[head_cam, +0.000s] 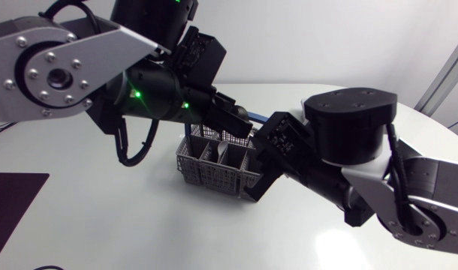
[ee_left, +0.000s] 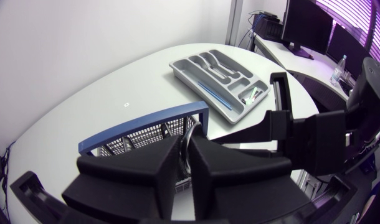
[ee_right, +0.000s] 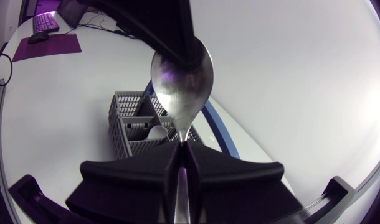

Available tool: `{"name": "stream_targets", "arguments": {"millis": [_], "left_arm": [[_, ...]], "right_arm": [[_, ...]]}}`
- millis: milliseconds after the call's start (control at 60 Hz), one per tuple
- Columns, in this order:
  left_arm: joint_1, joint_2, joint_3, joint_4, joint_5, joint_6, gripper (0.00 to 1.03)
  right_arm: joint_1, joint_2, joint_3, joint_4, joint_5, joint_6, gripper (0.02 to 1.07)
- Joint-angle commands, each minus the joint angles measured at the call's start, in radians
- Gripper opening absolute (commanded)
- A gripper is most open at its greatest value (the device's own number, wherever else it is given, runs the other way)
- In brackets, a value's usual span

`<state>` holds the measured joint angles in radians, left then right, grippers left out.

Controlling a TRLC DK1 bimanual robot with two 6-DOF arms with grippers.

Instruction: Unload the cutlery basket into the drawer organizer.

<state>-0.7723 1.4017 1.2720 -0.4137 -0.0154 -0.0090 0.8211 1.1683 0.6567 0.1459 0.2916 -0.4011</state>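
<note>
A steel spoon [ee_right: 180, 87] stands bowl-up above the grey cutlery basket [head_cam: 214, 171]. My right gripper [ee_right: 180, 155] is shut on its handle. My left gripper [ee_left: 185, 155] pinches the top of the bowl, a sliver of spoon [ee_left: 191, 138] showing between its nearly closed fingers. In the head view both grippers, left [head_cam: 240, 124] and right [head_cam: 263, 144], meet just over the basket's far right corner, and the spoon is hidden there. The basket [ee_right: 131, 121] has a blue handle [ee_left: 146, 121] and another spoon [ee_right: 156, 132] lies inside. The grey drawer organizer [ee_left: 193, 78] lies farther off, holding several pieces.
A dark mat [head_cam: 11, 202] lies at the table's front left corner. Both arms crowd the space above the basket. White tabletop surrounds the basket on the left and front.
</note>
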Motion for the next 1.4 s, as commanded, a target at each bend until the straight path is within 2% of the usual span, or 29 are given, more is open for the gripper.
{"name": "stream_targets", "arguments": {"millis": [0,67,150,283,450,583,683,850,1000,1267,1383], "left_arm": [[0.002,-0.003,0.052,0.007,0.000,-0.023,0.41],[0.005,-0.003,0.072,0.009,0.002,-0.023,0.50],[0.018,-0.009,0.098,0.015,0.003,-0.022,0.54],[0.057,-0.032,0.138,0.033,0.003,-0.020,0.56],[0.136,-0.041,0.135,0.033,0.003,0.001,0.56],[0.208,-0.067,0.063,0.033,0.028,0.032,0.56],[0.226,-0.075,0.004,0.035,0.034,0.070,0.56],[0.208,-0.078,-0.082,0.039,0.034,0.159,0.56],[0.179,-0.076,-0.166,0.098,0.032,0.221,0.56],[0.165,-0.059,-0.246,0.171,0.032,0.287,0.56],[0.162,-0.055,-0.280,0.205,0.032,0.308,0.56]], "right_arm": [[0.001,0.010,0.001,-0.016,-0.002,-0.008,0.07],[0.000,0.005,-0.008,-0.022,-0.012,-0.008,0.07],[0.000,-0.007,-0.019,-0.031,-0.017,-0.008,0.07],[-0.014,-0.059,-0.040,-0.071,-0.022,-0.008,0.07],[-0.174,-0.165,-0.051,-0.152,-0.108,0.007,0.07],[-0.339,-0.211,-0.051,-0.186,-0.203,0.025,0.07],[-0.493,-0.199,-0.040,-0.190,-0.287,0.039,0.07],[-0.731,-0.084,0.024,-0.186,-0.419,0.074,0.07],[-0.881,0.079,0.123,-0.183,-0.508,0.104,0.07],[-0.978,0.358,0.331,-0.164,-0.529,0.145,0.07],[-1.019,0.524,0.483,-0.181,-0.537,0.189,0.07]]}}
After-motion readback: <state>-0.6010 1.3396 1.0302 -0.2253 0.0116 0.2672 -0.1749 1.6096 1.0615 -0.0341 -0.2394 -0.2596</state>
